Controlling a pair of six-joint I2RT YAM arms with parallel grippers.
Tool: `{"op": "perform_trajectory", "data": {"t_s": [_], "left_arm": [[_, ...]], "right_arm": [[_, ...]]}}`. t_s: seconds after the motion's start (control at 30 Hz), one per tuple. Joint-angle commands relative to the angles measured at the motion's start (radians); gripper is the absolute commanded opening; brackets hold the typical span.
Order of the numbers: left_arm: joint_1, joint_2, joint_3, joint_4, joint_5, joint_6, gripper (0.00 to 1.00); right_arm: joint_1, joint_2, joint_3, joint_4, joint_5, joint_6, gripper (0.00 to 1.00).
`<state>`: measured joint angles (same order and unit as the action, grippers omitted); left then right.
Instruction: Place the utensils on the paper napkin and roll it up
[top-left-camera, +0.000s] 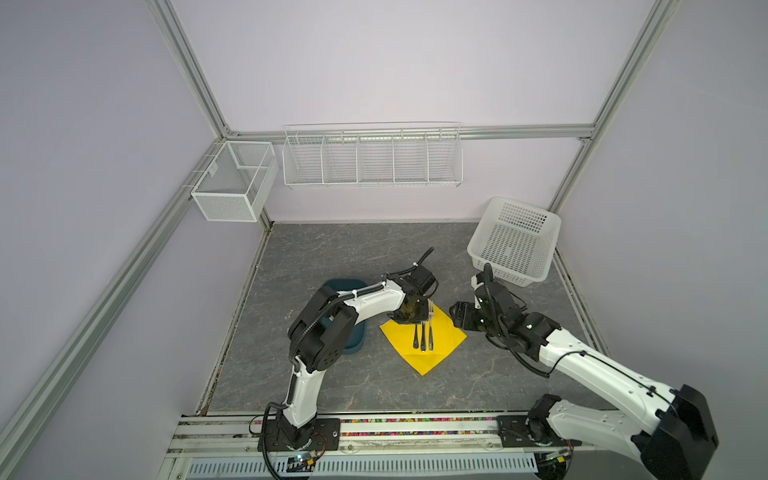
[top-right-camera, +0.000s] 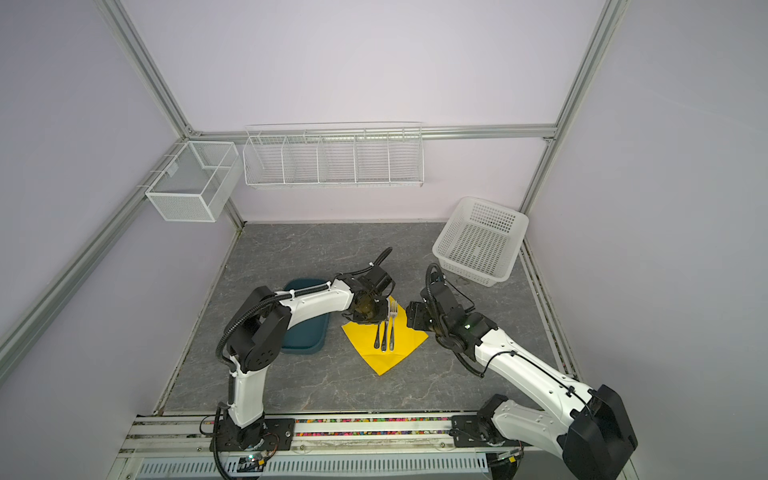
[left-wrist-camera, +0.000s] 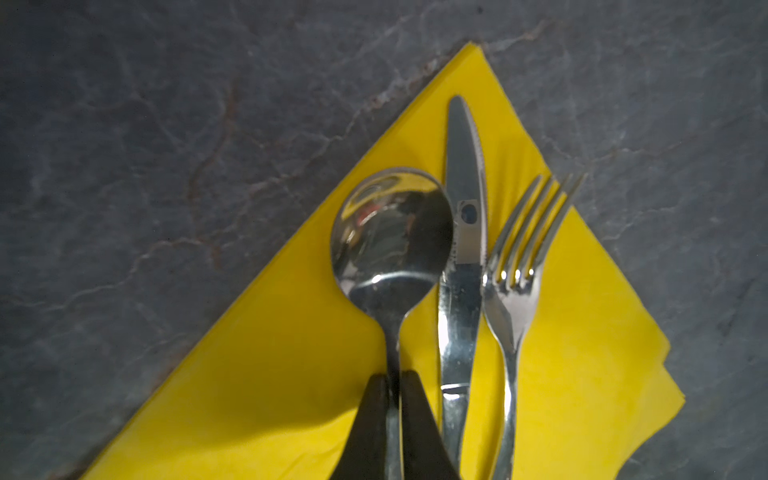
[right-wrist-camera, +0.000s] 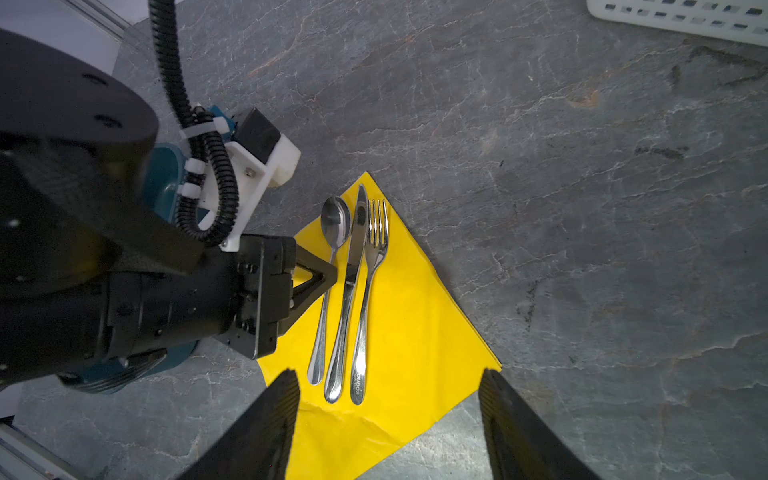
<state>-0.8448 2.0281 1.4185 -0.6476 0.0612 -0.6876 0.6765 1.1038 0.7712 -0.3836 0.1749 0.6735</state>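
Observation:
The yellow paper napkin (top-left-camera: 442, 347) (top-right-camera: 405, 347) lies flat, corner-on, in the middle of the grey tabletop. On it rest the utensils side by side: spoon (left-wrist-camera: 390, 232) (right-wrist-camera: 336, 224), knife (left-wrist-camera: 463, 187) (right-wrist-camera: 353, 266) and fork (left-wrist-camera: 515, 291) (right-wrist-camera: 374, 249). My left gripper (left-wrist-camera: 394, 386) (top-left-camera: 415, 319) (right-wrist-camera: 330, 276) is shut on the spoon's thin neck, with the spoon down on the napkin. My right gripper (right-wrist-camera: 388, 378) (top-left-camera: 455, 311) hovers open just right of the napkin, above the handle ends, with nothing between its fingers.
A dark teal tray (top-left-camera: 355, 338) (top-right-camera: 309, 336) sits left of the napkin, partly under my left arm. A white perforated basket (top-left-camera: 515, 241) (top-right-camera: 480, 241) stands tilted at the back right. White wire racks (top-left-camera: 372, 160) hang on the back wall.

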Motion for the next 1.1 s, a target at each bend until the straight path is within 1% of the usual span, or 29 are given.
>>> {"op": "perform_trajectory", "data": {"t_s": [0.0,0.07,0.13,0.17,0.2,0.27,0.37,0.47,0.57,0.63,0.7,0.77,0.83,0.87,0.93,1.07], "left_arm": [[-0.006,-0.022,-0.018,0.032,0.01,-0.024,0.12],[-0.006,-0.023,-0.013,0.036,0.015,-0.024,0.12],[-0.006,-0.024,-0.01,0.034,0.014,-0.025,0.17],[-0.007,-0.037,-0.017,0.036,0.009,-0.028,0.17],[-0.012,-0.062,-0.034,0.051,-0.003,-0.035,0.19],[-0.013,-0.117,-0.067,0.076,-0.011,-0.046,0.26],[-0.017,-0.185,-0.089,0.081,-0.023,-0.027,0.31],[-0.026,-0.279,-0.134,0.115,-0.051,-0.015,0.35],[-0.043,-0.391,-0.205,0.158,-0.124,0.007,0.37],[-0.043,-0.473,-0.294,0.212,-0.158,-0.01,0.39],[-0.043,-0.544,-0.374,0.248,-0.174,-0.021,0.4],[-0.043,-0.613,-0.442,0.277,-0.166,-0.002,0.41],[-0.043,-0.694,-0.514,0.285,-0.184,0.005,0.44],[-0.043,-0.733,-0.547,0.285,-0.2,0.004,0.46],[-0.042,-0.823,-0.618,0.287,-0.236,0.005,0.55],[-0.037,-0.963,-0.719,0.284,-0.275,0.04,0.71]], "right_arm": [[-0.007,0.006,0.002,0.001,-0.014,-0.004,0.72],[-0.008,0.001,-0.002,0.015,-0.044,-0.019,0.72],[-0.008,-0.004,-0.006,0.024,-0.059,-0.021,0.72],[-0.007,-0.01,-0.009,0.028,-0.064,-0.022,0.75],[-0.007,-0.016,-0.014,0.03,-0.068,-0.022,0.77],[-0.007,-0.031,-0.023,0.033,-0.071,-0.018,0.79],[-0.006,-0.065,-0.049,0.052,-0.09,-0.008,0.84],[-0.008,-0.098,-0.068,0.038,-0.112,0.007,0.85],[-0.006,-0.128,-0.103,0.028,-0.166,0.031,0.85],[-0.005,-0.154,-0.137,0.042,-0.224,0.054,0.86],[0.001,-0.175,-0.168,0.063,-0.287,0.063,0.88],[0.01,-0.186,-0.192,0.076,-0.365,0.063,0.91],[0.037,-0.198,-0.202,0.042,-0.409,0.072,0.93],[0.056,-0.204,-0.206,0.013,-0.409,0.083,0.94],[0.108,-0.22,-0.225,-0.01,-0.416,0.094,0.95],[0.204,-0.212,-0.258,0.023,-0.401,0.137,0.95]]}}
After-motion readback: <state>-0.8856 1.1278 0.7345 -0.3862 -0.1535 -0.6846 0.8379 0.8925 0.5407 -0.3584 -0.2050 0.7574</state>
